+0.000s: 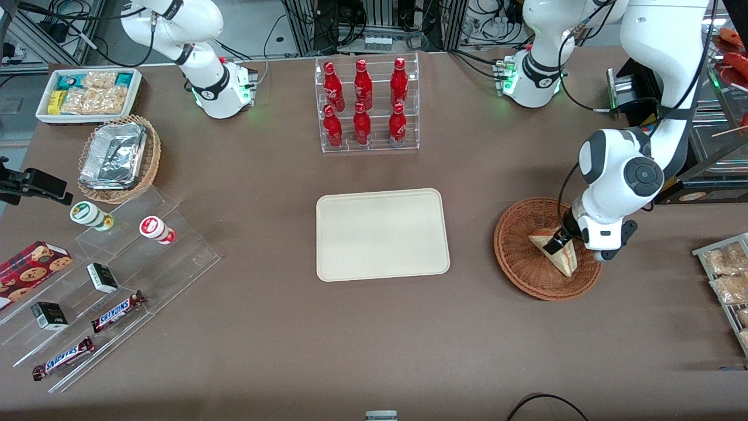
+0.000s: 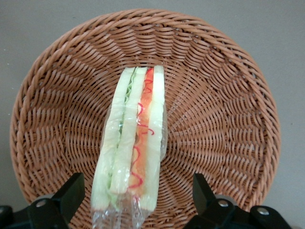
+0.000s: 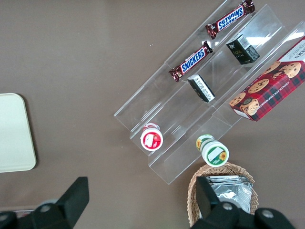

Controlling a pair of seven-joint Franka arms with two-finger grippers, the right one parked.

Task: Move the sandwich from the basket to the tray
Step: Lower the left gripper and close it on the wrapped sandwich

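Note:
A clear-wrapped sandwich (image 1: pixel 564 259) with pale bread and red, orange and green filling lies in the reddish-brown wicker basket (image 1: pixel 514 257) toward the working arm's end of the table. In the left wrist view the sandwich (image 2: pixel 136 138) stands on edge in the basket (image 2: pixel 224 119), cut side facing the camera. My left gripper (image 1: pixel 557 240) is above the basket and is open, its black fingers (image 2: pixel 71 191) on either side of the wrapped end with a gap on each side. The cream-beige tray (image 1: pixel 383 234) lies flat mid-table with nothing on it.
A clear rack of red bottles (image 1: pixel 367 105) stands farther from the front camera than the tray. Toward the parked arm's end are a white snack box (image 1: pixel 87 93), a lighter wicker basket with foil containers (image 1: pixel 117 158) and an acrylic stand with Snickers bars (image 1: pixel 117 310). Snack packets (image 1: pixel 727 269) lie near the basket.

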